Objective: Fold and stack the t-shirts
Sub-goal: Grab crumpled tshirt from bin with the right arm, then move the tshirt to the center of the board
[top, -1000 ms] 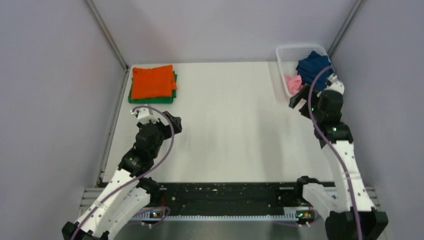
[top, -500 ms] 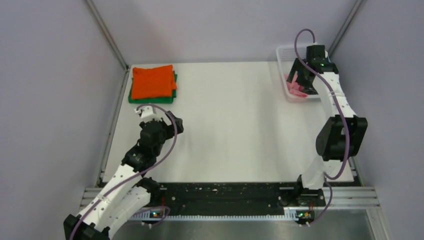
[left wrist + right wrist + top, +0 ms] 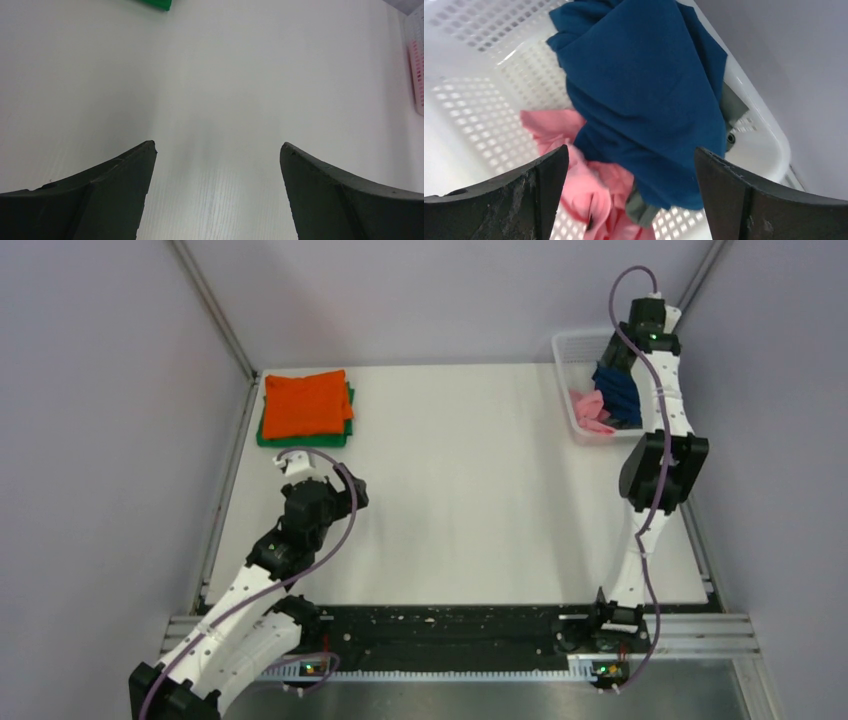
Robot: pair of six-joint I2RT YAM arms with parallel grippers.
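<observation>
A folded orange t-shirt (image 3: 305, 403) lies on a folded green t-shirt (image 3: 300, 438) at the table's far left. In the white mesh basket (image 3: 575, 345) at the far right sit a crumpled navy blue t-shirt (image 3: 617, 390) and a pink t-shirt (image 3: 590, 412). The right wrist view shows the navy t-shirt (image 3: 644, 100) draped over the pink one (image 3: 569, 150), with a bit of grey cloth (image 3: 641, 207) under it. My right gripper (image 3: 631, 148) hovers open just above them, holding nothing. My left gripper (image 3: 217, 144) is open and empty over bare table, near the stack.
The basket (image 3: 479, 95) stands against the right wall, its rim around the clothes. The left wrist view catches a green corner (image 3: 155, 4) at the top and the basket's edge (image 3: 415, 50) far right. Grey walls enclose the table (image 3: 460, 490).
My right arm has stretched forward from in front of the basket to above it, the gripper now pointing down into it. The left arm has barely shifted.
</observation>
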